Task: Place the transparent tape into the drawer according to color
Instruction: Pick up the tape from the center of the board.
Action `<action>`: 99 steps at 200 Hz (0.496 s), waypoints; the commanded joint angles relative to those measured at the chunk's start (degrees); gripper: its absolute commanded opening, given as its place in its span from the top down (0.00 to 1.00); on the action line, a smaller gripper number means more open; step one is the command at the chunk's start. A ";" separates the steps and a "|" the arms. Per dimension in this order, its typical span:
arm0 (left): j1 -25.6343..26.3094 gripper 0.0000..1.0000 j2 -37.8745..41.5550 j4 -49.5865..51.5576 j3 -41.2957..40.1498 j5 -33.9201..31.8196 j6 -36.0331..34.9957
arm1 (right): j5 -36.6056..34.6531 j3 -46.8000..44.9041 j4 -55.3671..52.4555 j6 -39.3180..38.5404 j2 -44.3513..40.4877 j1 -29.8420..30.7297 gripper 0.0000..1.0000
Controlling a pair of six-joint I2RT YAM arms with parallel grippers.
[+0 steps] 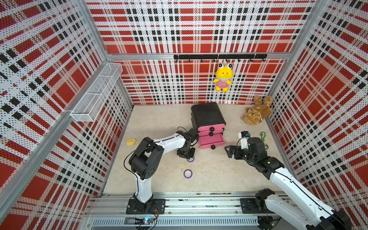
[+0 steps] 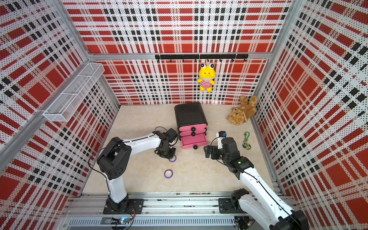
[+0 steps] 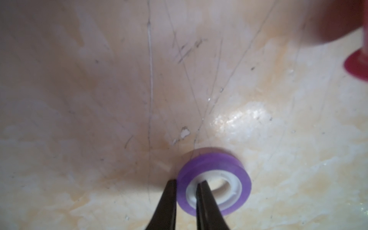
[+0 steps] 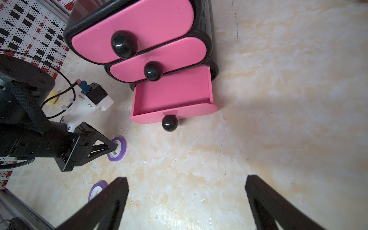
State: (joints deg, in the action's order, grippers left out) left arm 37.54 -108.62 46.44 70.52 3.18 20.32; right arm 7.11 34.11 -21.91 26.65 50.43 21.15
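The step in hand is the pickup of a purple roll. The left gripper point(image 3: 186, 182) pinches the wall of the purple tape roll point(image 3: 235, 169), one finger inside the pale core and the other outside. In a top view this roll point(image 1: 191, 159) sits near the centre of the frame, just below and left of the open bottom drawer point(image 1: 211, 139). Whether it is clear of the table I cannot tell. The second purple roll point(image 1: 187, 173) lies flat lower in the frame, apart from both arms. The drawer's pink floor point(image 4: 173, 93) looks bare, and the two drawers above it are closed. The right gripper point(image 4: 186, 179) hovers with jaws spread wide and empty, right of the drawer. The next move likely calls for lifting the roll over the drawer's front lip and letting go inside it.
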 commanded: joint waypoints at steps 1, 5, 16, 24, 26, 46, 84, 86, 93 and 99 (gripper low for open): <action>0.69 1.00 -0.92 -0.53 0.94 1.45 0.25 | 0.19 -0.88 -0.75 0.00 -1.21 -0.58 0.00; 0.70 1.00 -0.48 -0.47 1.32 1.25 0.53 | 0.23 -0.97 -0.70 0.03 -1.27 -0.64 0.00; 0.70 1.00 0.83 -0.65 2.35 0.85 0.60 | 0.12 -1.08 -0.76 0.11 -1.47 -0.66 0.00; 0.72 1.00 1.71 -0.73 3.17 0.69 2.36 | 0.10 -1.10 -0.80 0.05 -1.63 -0.75 0.00; 0.70 1.00 1.93 -0.80 3.32 0.75 2.43 | 0.09 -1.12 -0.84 0.02 -1.65 -0.73 0.00; 0.72 1.00 3.86 -0.99 5.24 0.97 3.79 | 0.11 -1.13 -0.72 0.03 -1.68 -0.91 0.00; 1.29 1.00 6.70 -2.06 7.54 1.01 6.88 | -0.15 -1.10 -1.09 -0.07 -2.43 -1.20 0.00; 1.35 1.00 6.85 -2.23 7.53 1.07 7.16 | -0.14 -1.12 -1.13 -0.03 -2.49 -1.20 0.00; 1.46 1.00 7.45 -2.91 7.31 1.29 7.89 | -0.15 -1.04 -1.30 -0.11 -2.67 -1.22 0.00; 1.53 1.00 7.99 -3.53 7.06 1.58 8.66 | -0.17 -1.03 -1.54 -0.11 -2.83 -1.36 0.00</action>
State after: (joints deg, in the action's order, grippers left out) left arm 38.30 -103.70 45.08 77.10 3.86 25.54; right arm 7.09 33.78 -22.94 26.65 49.04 20.56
